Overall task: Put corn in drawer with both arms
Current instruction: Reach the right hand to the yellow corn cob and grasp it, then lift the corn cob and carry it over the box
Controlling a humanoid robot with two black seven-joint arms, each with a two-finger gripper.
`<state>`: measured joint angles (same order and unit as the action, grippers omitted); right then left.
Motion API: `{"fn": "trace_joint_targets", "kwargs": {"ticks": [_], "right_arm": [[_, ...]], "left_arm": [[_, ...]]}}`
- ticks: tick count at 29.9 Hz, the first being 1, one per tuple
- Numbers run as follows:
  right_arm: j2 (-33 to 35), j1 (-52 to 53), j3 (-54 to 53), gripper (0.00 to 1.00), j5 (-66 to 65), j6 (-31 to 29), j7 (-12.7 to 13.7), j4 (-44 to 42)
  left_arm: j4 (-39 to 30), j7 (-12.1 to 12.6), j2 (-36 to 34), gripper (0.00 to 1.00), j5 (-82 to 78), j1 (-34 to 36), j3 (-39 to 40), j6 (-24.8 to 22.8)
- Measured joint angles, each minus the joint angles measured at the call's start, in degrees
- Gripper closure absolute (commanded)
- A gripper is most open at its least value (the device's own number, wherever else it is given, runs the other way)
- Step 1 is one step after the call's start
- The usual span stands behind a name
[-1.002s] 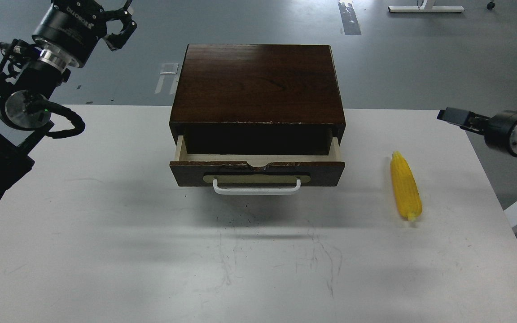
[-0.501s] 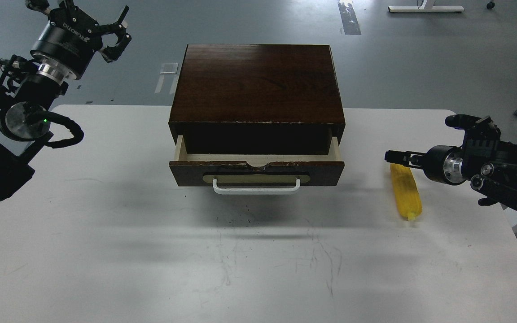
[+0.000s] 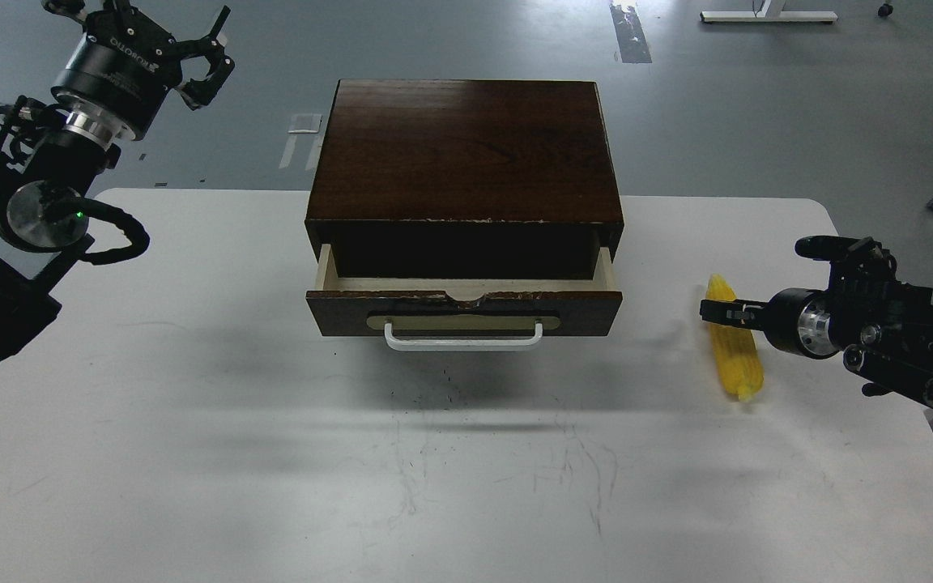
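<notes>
Corn [image 3: 734, 356]: a slim, bright yellow cob with rows of kernels lay flat on the table, its long axis running near to far. Its tapered far tip sat just beyond the right claw [image 3: 717, 312], which crossed the cob's upper part from the right. The stubby near end lay well below the claw. Whether the claw touched the cob could not be told.

Drawer [image 3: 464, 312]: dark brown front, chipped top edge, white bar handle on a tan oval plate. It stood partly pulled out, pale interior showing, to the left of the right claw and well apart from it.
</notes>
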<state>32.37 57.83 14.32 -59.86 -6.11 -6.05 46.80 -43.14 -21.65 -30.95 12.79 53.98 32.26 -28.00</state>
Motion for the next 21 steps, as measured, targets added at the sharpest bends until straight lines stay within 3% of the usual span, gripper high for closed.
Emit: {"fn": "trace_joint_targets", "kwargs": {"ticks": [4, 6, 9, 15, 21], "right_arm": [[-0.05, -0.07, 0.01, 0.68, 0.00, 0.29, 0.06, 0.02], [-0.04, -0.06, 0.04, 0.86, 0.00, 0.31, 0.07, 0.02], [0.36, 0.35, 0.09, 1.00, 0.00, 0.31, 0.29, 0.12], [2.40, 3.80, -0.81, 1.00, 0.55, 0.72, 0.60, 1.32], [7.39, 17.45, -1.52, 1.00, 0.74, 0.94, -0.04, 10.15]], "left_arm": [[-0.01, 0.02, -0.09, 0.02, -0.11, 0.04, 0.00, 0.00], [-0.03, 0.02, -0.21, 0.02, -0.14, 0.07, 0.00, 0.00], [-0.08, 0.01, -0.65, 0.02, -0.14, 0.07, 0.00, 0.00], [-0.70, -0.12, -1.56, 0.02, -0.18, 0.08, 0.00, 0.00], [-1.79, 0.03, -3.11, 0.02, -0.39, 0.43, -0.08, 0.00]]}}
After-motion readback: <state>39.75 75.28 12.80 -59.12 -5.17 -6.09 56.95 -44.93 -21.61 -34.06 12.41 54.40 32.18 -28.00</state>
